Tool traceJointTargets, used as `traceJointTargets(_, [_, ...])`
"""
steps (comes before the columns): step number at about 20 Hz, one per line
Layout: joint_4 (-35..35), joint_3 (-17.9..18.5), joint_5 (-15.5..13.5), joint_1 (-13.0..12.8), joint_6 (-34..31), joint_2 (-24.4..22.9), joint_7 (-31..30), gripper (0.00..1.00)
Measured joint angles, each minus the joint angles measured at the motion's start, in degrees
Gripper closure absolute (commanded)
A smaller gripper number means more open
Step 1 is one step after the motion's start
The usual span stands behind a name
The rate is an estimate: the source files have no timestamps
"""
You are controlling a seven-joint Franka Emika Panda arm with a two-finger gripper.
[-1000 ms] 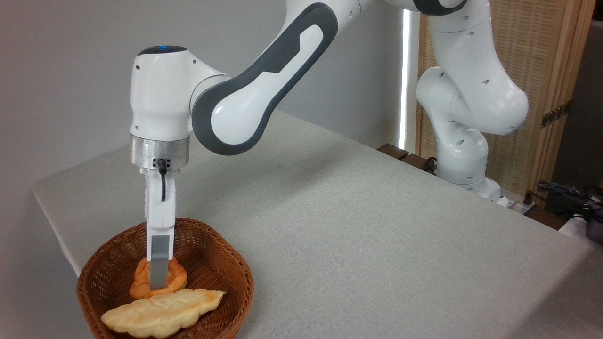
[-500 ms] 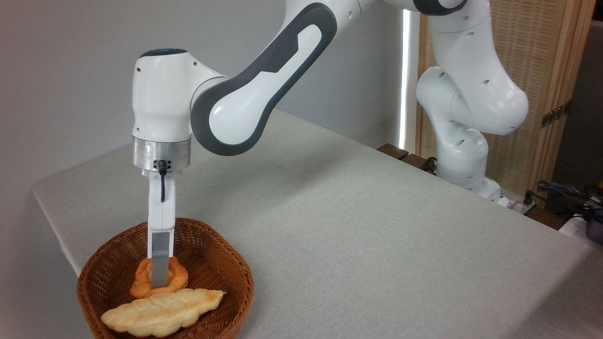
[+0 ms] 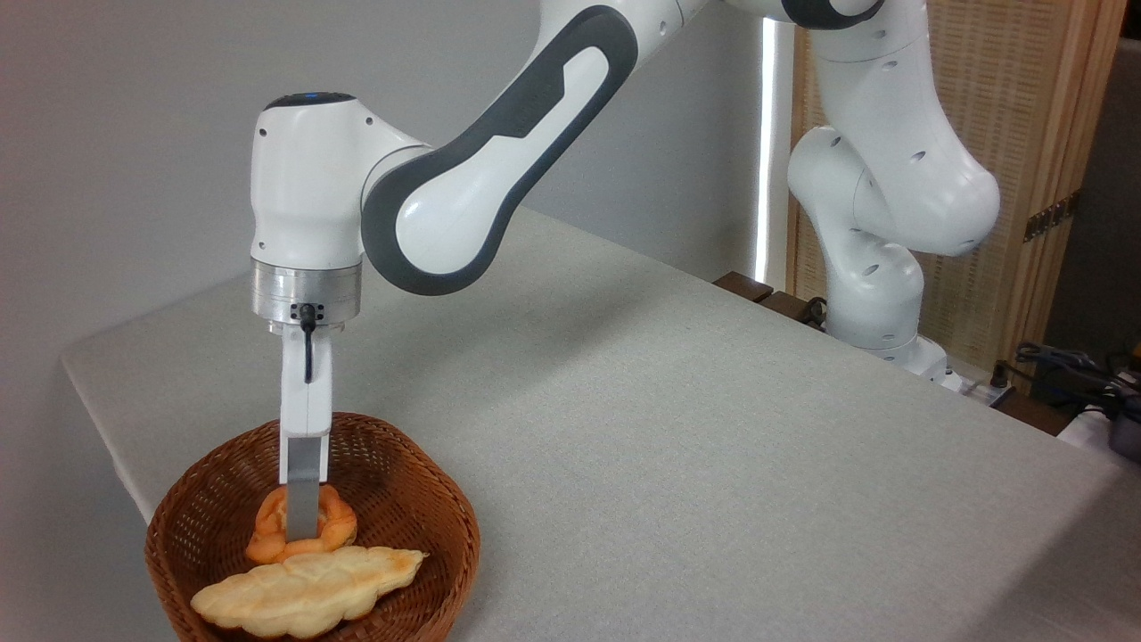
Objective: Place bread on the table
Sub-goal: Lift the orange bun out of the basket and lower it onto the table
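grey-clothed table point(image 3: 677, 428), wicker basket point(image 3: 410, 499): bun point(image 3: 334, 522) looks clamped by gripper point(image 3: 303, 526) (rear finger hidden); could be dropped if snagged on the loaf point(image 3: 307, 593).

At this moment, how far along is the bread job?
Early stage. Done: the pincer has reached into the basket and sits on the orange bread. In hand: apparently gripping it, though the bun is not clearly lifted. Left: raise it past the pale loaf and set it on the table.
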Motion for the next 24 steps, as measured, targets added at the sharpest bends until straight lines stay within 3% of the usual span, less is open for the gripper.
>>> traceJointTargets(10, [0.16, 0.0, 0.0, 0.22, -2.1, -4.48, -0.3, 0.82])
traceJointTargets(16, [0.09, 0.01, 0.0, 0.28, -28.45, -16.22, -0.05, 0.83])
traceJointTargets(20, [-7.49, -0.12, 0.0, 0.21, -31.6, -22.61, 1.46, 0.82])
traceJointTargets(23, [-15.64, -2.04, -0.01, -0.38, -30.33, -26.17, 2.0, 0.69])
traceJointTargets(24, [-18.08, -2.84, -0.01, -0.82, -29.01, -27.01, 1.99, 0.52])
